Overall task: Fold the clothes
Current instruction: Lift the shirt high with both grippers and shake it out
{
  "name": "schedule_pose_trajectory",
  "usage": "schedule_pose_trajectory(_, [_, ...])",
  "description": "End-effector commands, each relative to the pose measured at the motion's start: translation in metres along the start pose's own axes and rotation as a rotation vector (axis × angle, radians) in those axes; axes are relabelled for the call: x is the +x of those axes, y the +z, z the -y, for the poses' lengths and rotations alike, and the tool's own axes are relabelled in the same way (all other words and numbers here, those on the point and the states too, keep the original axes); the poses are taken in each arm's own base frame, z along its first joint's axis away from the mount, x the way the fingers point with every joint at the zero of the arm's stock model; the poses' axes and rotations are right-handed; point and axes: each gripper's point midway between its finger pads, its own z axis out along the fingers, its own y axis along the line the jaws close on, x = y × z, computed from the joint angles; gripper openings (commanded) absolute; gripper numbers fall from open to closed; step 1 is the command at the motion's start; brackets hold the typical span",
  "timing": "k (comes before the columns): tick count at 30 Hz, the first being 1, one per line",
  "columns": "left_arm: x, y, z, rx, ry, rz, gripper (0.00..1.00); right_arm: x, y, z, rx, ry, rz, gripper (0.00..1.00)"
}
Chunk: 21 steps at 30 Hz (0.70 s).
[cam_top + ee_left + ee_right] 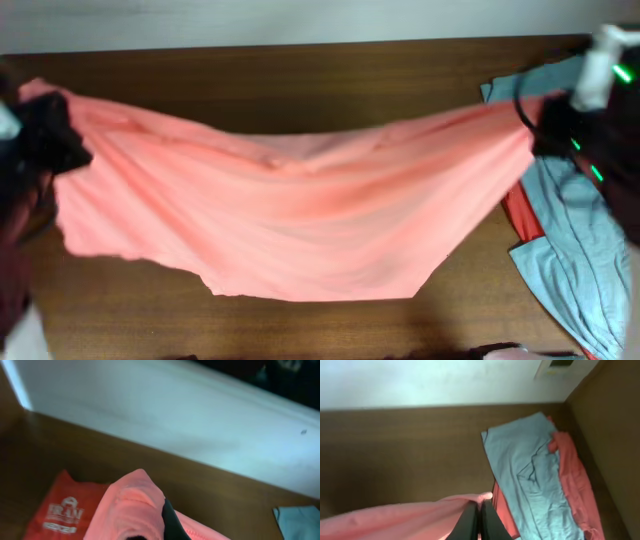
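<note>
The left hand (68, 140) and right hand (542, 125) clamped the salmon-pink T-shirt (300, 210) stretched between them; a grey-blue T-shirt (580, 245) lay under the latter.

A dark brown wooden table (300, 80) is filling most of the overhead view, its grain running side to side. A pale wall (300, 18) is standing along its far edge. Cool bluish-white light is washing over the wall in the left wrist view. A white rectangular wall fitting (560, 369) is showing high in the right wrist view, too blurred to identify.
</note>
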Motion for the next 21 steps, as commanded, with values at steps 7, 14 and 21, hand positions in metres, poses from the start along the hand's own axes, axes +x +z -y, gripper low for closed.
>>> schedule_pose_trajectory(7, [0.037, 0.221, 0.0, 0.118, -0.005, -0.233, 0.0, -0.028, 0.16, -0.02, 0.068, -0.01, -0.089, 0.04])
schedule_pose_trajectory(14, [-0.008, 0.216, 0.017, 0.172, 0.114, -0.086, 0.0, -0.08, 0.112, 0.018, 0.111, 0.081, 0.091, 0.04])
schedule_pose_trajectory(21, [0.069, 0.193, 0.001, 0.114, 0.099, -0.429, 0.0, -0.002, 0.117, 0.007, 0.051, 0.011, -0.236, 0.04])
